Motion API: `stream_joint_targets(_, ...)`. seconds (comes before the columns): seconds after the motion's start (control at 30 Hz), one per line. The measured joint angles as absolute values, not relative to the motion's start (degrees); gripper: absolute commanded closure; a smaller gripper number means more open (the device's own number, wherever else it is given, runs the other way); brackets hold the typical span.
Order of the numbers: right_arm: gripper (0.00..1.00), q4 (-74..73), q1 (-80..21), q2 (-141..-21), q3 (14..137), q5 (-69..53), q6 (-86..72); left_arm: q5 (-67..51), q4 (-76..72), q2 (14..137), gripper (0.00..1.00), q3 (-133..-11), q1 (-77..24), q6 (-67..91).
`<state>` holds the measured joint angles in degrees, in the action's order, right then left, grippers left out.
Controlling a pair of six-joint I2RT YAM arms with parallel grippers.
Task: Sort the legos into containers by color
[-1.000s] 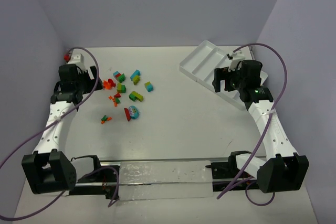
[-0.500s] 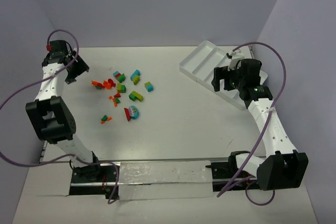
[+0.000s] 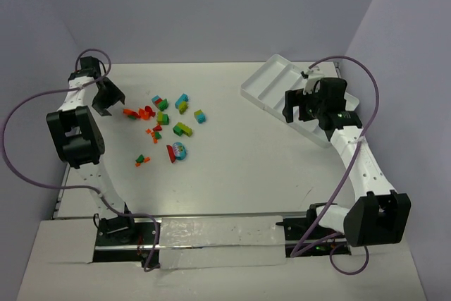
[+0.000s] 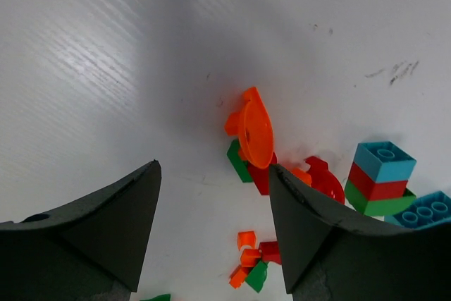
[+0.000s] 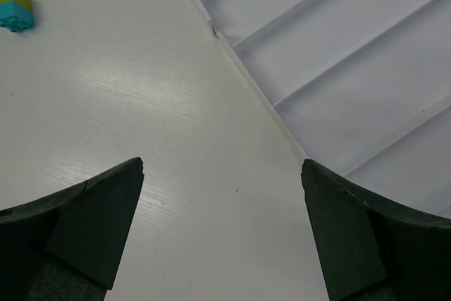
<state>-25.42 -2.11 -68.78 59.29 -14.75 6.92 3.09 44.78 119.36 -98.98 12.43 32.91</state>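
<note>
The legos (image 3: 169, 119) lie scattered left of the table's middle, in red, orange, green, cyan and yellow-green. My left gripper (image 3: 107, 99) hangs just left of them, open, with small bricks showing between its fingers (image 4: 213, 167). An orange curved piece (image 4: 254, 128) lies just ahead of the right finger, beside a cyan-red-green stack (image 4: 377, 177) and some small orange bricks (image 4: 246, 244). The white tray of containers (image 3: 271, 79) sits at the far right. My right gripper (image 3: 296, 107) hovers open over the table at its near edge (image 5: 222, 163). The compartments (image 5: 338, 54) in view hold nothing.
A yellow-green and cyan brick (image 5: 15, 6) shows at the top left of the right wrist view. Purple cables loop from both arms. Walls close in the table's left, far and right sides.
My left arm has swung down and back, bringing its gripper to the far left of the pile with the jaws narrower. An orange piece now lies left of the pile. The right arm barely shifted.
</note>
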Motion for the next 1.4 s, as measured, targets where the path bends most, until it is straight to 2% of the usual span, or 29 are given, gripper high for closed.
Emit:
stream_joint_targets(0.37,0.00,-25.41,-2.11,-72.10,60.45,-15.12,6.90,1.43,45.23,125.12,0.36,-100.58,12.43,34.33)
stream_joint_targets(1.4,0.00,-25.86,-2.11,-73.46,61.87,-15.72,6.87,-6.39,44.76,127.59,0.48,-100.88,12.55,35.73)
